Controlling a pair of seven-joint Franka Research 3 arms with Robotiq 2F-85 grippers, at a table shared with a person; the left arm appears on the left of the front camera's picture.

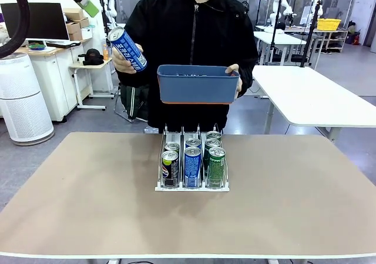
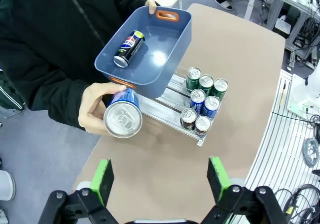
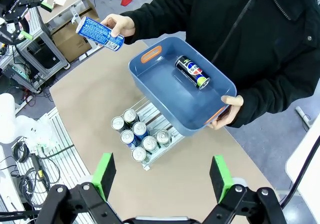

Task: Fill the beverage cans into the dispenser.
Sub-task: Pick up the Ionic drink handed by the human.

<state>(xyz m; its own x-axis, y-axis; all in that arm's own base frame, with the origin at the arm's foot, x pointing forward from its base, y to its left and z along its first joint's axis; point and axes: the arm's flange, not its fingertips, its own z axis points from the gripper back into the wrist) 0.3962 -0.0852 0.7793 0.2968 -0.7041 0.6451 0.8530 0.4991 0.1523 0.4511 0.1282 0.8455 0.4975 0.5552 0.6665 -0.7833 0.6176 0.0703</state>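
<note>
left wrist view, bottom of frame: left pincer released, green pads spread wide with nothing between them, high over the counter.
front view, upper left: a person's hand holds a blue-and-white can tilted in the air, silver top up and to the left. it is not touching the pincer.
top centre: the other hand holds a blue bin up over the far end of the dispenser. one dark can lies on its side in the bin.
centre: dispenser stands on the counter with seven cans upright in it. left lane has two dark cans, middle lane two blue cans, right lane three green cans.
right wrist view, bottom of frame: right pincer released and empty, pads well apart, above the counter.
</note>
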